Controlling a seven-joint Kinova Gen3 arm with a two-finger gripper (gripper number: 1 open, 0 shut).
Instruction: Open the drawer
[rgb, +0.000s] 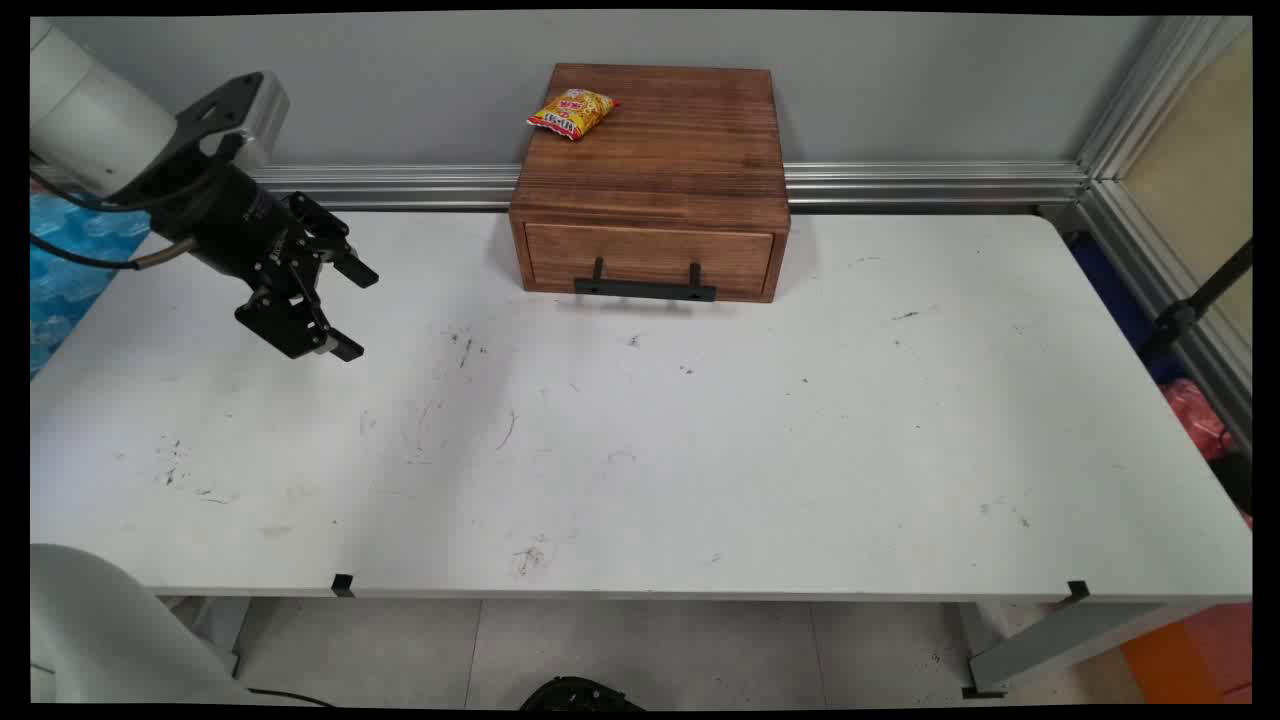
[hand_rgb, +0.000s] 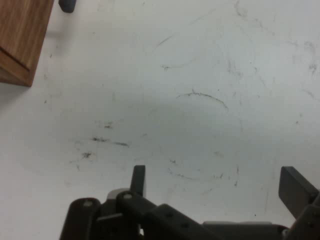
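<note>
The claw (rgb: 352, 311) hangs spread and empty above the table (rgb: 700, 450); angled toward the wooden drawer box (rgb: 650, 185).

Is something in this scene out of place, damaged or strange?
Nothing looks broken or spilled. A yellow snack packet lies askew on the wooden drawer box, near its back left corner. The white table has many dark scuff marks.

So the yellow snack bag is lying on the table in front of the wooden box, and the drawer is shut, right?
Not quite: the snack bag lies on top of the box, near its back left corner, as the main view shows. The drawer is shut.
</note>
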